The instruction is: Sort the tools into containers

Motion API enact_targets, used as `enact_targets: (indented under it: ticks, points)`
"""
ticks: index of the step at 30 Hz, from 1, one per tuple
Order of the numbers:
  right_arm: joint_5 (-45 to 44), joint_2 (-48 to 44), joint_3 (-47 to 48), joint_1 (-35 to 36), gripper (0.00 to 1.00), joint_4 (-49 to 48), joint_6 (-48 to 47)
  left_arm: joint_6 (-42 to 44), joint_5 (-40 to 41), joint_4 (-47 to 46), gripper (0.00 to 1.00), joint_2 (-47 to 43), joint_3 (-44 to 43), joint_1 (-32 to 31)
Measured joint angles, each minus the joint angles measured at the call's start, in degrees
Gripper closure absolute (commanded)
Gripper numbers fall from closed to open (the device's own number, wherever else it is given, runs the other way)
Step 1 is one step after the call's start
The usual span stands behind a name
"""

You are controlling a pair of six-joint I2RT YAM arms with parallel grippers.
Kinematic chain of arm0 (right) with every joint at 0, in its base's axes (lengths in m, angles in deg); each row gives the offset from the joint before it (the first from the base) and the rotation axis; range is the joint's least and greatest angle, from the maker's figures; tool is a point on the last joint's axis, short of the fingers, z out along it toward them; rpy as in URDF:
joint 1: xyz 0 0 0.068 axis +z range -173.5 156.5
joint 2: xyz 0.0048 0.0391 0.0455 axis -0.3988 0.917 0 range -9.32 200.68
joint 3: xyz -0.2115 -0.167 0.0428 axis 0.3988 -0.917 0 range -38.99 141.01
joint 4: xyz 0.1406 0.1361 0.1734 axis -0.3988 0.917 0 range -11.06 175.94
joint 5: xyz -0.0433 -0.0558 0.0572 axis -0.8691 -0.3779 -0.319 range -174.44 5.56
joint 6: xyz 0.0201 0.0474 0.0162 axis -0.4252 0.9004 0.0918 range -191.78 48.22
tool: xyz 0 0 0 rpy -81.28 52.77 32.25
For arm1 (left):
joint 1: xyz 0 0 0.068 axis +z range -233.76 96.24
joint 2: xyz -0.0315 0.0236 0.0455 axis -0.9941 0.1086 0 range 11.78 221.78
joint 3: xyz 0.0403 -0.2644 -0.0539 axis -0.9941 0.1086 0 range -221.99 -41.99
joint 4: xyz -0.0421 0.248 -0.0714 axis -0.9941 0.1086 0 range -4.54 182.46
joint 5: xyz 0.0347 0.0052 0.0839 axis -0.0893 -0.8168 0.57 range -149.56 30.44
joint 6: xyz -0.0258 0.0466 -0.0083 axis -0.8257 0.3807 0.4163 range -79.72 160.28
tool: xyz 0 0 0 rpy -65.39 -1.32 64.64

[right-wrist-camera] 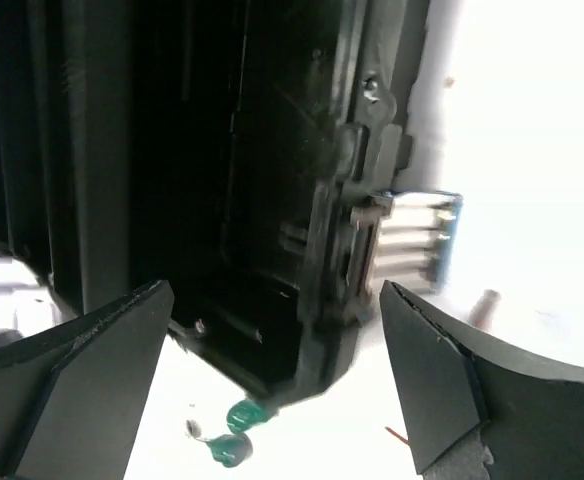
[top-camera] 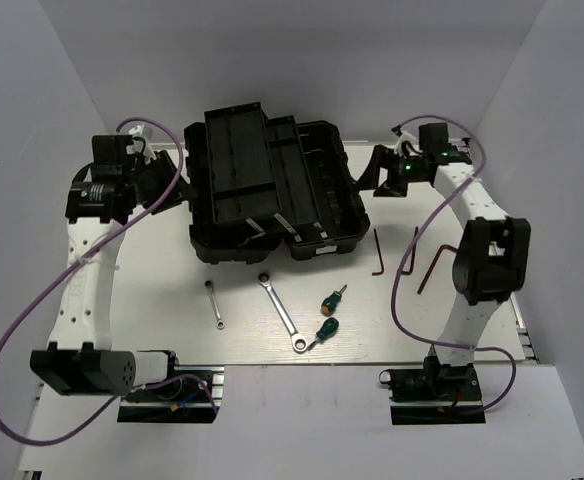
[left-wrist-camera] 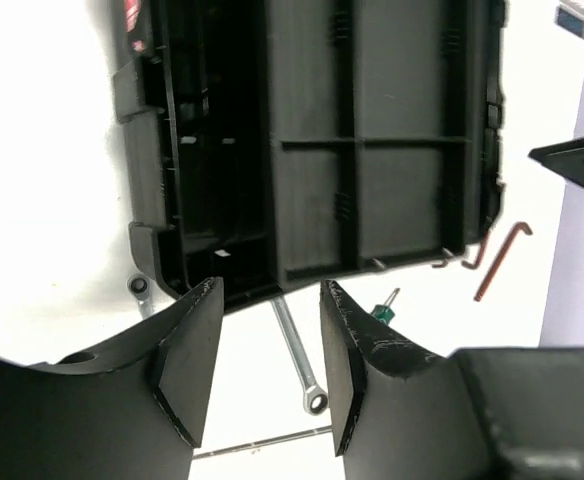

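Observation:
The black toolbox (top-camera: pixel 272 190) stands open at the back middle, its inner tray (top-camera: pixel 242 165) showing. On the table in front lie a short wrench (top-camera: pixel 214 303), a longer wrench (top-camera: pixel 282 313), two green-handled screwdrivers (top-camera: pixel 333 298) (top-camera: pixel 324 332) and dark hex keys (top-camera: pixel 377 250) (top-camera: pixel 433 268). My left gripper (top-camera: pixel 167 183) is open and empty beside the toolbox's left side (left-wrist-camera: pixel 372 150); its view also shows the longer wrench (left-wrist-camera: pixel 297 350). My right gripper (top-camera: pixel 374 175) is open and empty beside the toolbox's right side (right-wrist-camera: pixel 272 200), with the screwdrivers (right-wrist-camera: pixel 234 435) beyond it.
White walls enclose the table at the left, back and right. Purple cables (top-camera: pixel 412 290) loop off both arms over the table. The arm bases (top-camera: pixel 167 390) sit at the near edge.

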Motion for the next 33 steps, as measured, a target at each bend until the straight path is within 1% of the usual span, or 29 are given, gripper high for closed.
enact_targets:
  ticks: [1, 3, 4, 5, 6, 7, 9, 11, 12, 14, 15, 18, 21, 24, 26, 27, 31, 32, 33]
  points:
    - [-0.28, -2.14, -0.02, -0.39, 0.1, 0.92, -2.05, 0.35, -0.2, -0.07, 0.46, -1.14, 0.0, -0.13]
    - [-2.12, -7.37, -2.36, -1.11, 0.1, 1.16, -6.58, 0.87, -1.27, -0.9, 0.53, -4.07, 0.57, -0.46]
    - [-3.48, -10.21, -4.02, -1.33, 0.15, 1.51, -8.59, 1.22, -2.21, -1.4, 0.57, -5.7, 1.38, -0.57]
    - [-4.79, -13.46, -6.6, -1.46, 0.64, 0.79, -10.86, 1.55, -3.28, -2.03, 0.62, -7.28, 2.56, -0.79]
    - [-5.97, -16.68, -9.38, -1.55, 0.88, 0.76, -13.49, 1.9, -4.55, -3.02, 0.72, -9.16, 4.46, -1.03]
    - [-6.95, -19.21, -11.43, -1.75, 1.0, 1.88, -15.15, 2.23, -5.55, -3.34, 0.76, -10.6, 6.21, -1.18]
    - [-8.96, -21.73, -13.7, -1.84, 1.0, 4.79, -18.25, 2.93, -8.63, -4.94, 0.82, -13.81, 11.67, -1.97]
    - [-10.95, -22.1, -15.67, -2.14, 1.0, 6.91, -20.17, 3.26, -11.58, -5.33, 0.84, -15.54, 16.02, -2.73]
    - [-12.07, -22.21, -17.27, -2.36, 0.96, 7.76, -20.96, 3.32, -13.27, -5.51, 0.84, -15.85, 17.64, -3.26]
    - [-14.34, -22.36, -21.24, -2.6, 0.85, 9.51, -21.64, 3.78, -15.89, -6.54, 0.84, -15.78, 19.39, -4.7]
    - [-15.34, -22.38, -22.84, -2.71, 0.72, 10.43, -21.68, 4.0, -16.65, -6.86, 0.84, -15.63, 19.47, -5.44]
    - [-18.62, -22.32, -25.97, -2.84, 0.69, 12.61, -21.16, 5.09, -17.77, -8.81, 0.83, -15.63, 19.47, -8.26]
    - [-21.35, -22.29, -26.25, -2.86, 0.65, 12.94, -20.39, 5.86, -17.75, -11.06, 0.81, -15.5, 19.74, -11.28]
    - [-24.5, -22.32, -26.45, -2.89, 0.62, 11.98, -20.04, 6.29, -16.81, -13.7, 0.8, -14.88, 21.14, -15.02]
    - [-26.47, -22.25, -26.82, -2.99, 0.62, 11.58, -19.98, 6.54, -15.34, -14.53, 0.8, -13.38, 21.68, -18.29]
    - [-27.39, -22.08, -26.99, -3.04, 0.62, 11.52, -19.98, 6.71, -14.6, -14.93, 0.79, -12.22, 21.75, -20.22]
    - [-30.53, -20.09, -27.08, -3.28, 0.62, 10.43, -20.0, 8.04, -9.92, -15.23, 0.68, -5.86, 20.48, -27.52]
    - [-31.5, -19.3, -27.08, -3.32, 0.62, 10.08, -20.0, 8.46, -8.24, -15.1, 0.62, -4.11, 19.61, -29.51]
    - [-32.46, -18.62, -27.1, -3.32, 0.62, 9.77, -20.04, 9.11, -6.51, -14.82, 0.59, -2.54, 18.67, -31.39]
